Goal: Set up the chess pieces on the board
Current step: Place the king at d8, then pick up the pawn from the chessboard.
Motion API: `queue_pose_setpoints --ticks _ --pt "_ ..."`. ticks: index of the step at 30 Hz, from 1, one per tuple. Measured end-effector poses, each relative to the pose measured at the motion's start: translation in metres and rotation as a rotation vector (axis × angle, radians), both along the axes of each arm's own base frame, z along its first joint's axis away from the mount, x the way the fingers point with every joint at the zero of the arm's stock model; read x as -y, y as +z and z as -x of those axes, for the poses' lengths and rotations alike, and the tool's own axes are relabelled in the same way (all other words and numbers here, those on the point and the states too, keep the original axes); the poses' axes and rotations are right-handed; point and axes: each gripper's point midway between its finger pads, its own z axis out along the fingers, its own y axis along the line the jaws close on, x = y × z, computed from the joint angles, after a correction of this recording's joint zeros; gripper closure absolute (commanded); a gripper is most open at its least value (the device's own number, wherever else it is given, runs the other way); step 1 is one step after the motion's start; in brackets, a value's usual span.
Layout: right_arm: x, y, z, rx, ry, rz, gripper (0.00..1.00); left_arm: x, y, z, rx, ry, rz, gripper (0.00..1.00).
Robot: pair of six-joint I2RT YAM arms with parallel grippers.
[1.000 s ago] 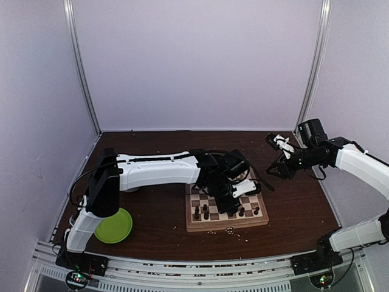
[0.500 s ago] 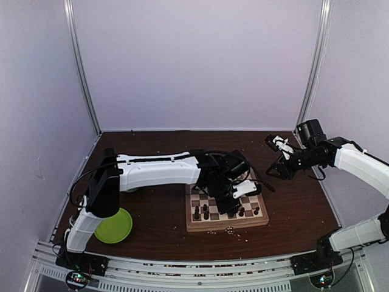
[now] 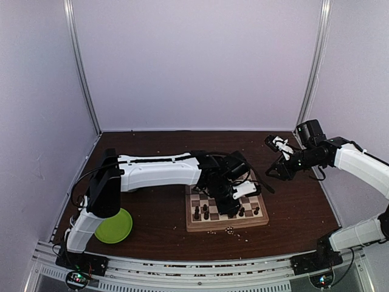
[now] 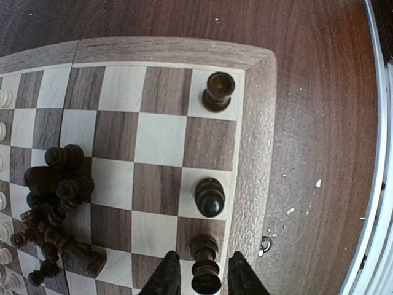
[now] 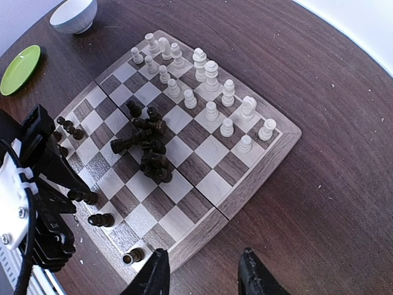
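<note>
The board [image 3: 213,227] lies mid-table. In the left wrist view, a dark brown piece [image 4: 206,279] stands upright on an edge-row square of the board [image 4: 252,160]. My left gripper [image 4: 203,273] straddles it, open, with a thin gap on each side. Two more dark pieces [image 4: 210,196] [image 4: 219,91] stand along that row. A heap of dark pieces [image 4: 58,203] lies toppled mid-board. Cream pieces [image 5: 212,92] stand in two rows at the far side. My right gripper [image 5: 206,273] hangs open and empty over the table beside the board's frame [image 5: 258,182].
A green plate [image 3: 114,225] sits at the front left beside the left arm's base. The white bowl [image 5: 73,13] shows only in the right wrist view, beyond the board. Pale crumbs [image 3: 230,230] lie at the board's front edge. The left arm stretches across the table's middle.
My left gripper's jaws have parted slightly from the dark piece, which stays standing on its square. The right arm has barely shifted.
</note>
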Motion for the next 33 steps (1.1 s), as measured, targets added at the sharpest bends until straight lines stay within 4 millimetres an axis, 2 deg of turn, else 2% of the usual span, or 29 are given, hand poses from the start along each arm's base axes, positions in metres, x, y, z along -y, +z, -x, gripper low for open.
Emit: queue_pose_setpoints --ticks 7,10,14,17,20,22,23,26,29,33 --pt "0.000 -0.001 0.001 -0.007 0.000 0.002 0.61 -0.002 0.001 -0.004 0.022 0.008 -0.007 0.60" --pt "0.000 -0.001 0.001 -0.007 0.000 0.002 0.61 -0.006 0.012 -0.006 0.046 0.010 -0.010 0.56" --pt "0.000 -0.001 0.002 -0.009 0.002 -0.001 0.60 -0.013 0.059 -0.009 0.098 0.016 0.043 0.54" --pt "-0.001 -0.004 0.002 -0.021 0.007 -0.004 0.61 -0.020 0.112 -0.017 0.151 0.051 0.133 0.54" --pt "-0.002 -0.007 0.002 -0.035 0.010 -0.003 0.61 -0.029 0.153 -0.036 0.177 0.136 0.220 0.57" --pt "-0.002 -0.008 0.002 -0.038 0.010 -0.002 0.61 -0.036 0.165 -0.057 0.173 0.215 0.260 0.60" --pt "-0.002 -0.008 0.002 -0.038 0.010 -0.003 0.61 -0.038 0.165 -0.066 0.167 0.251 0.271 0.61" --pt "-0.002 -0.008 0.002 -0.039 0.010 -0.002 0.61 -0.048 0.151 -0.096 0.131 0.366 0.275 0.63" --pt "-0.002 -0.009 0.002 -0.042 0.010 -0.002 0.62 -0.056 0.121 -0.119 0.090 0.459 0.243 0.63" --pt "-0.003 -0.012 0.002 -0.053 0.014 -0.001 0.63 -0.058 0.083 -0.124 0.046 0.505 0.182 0.62"
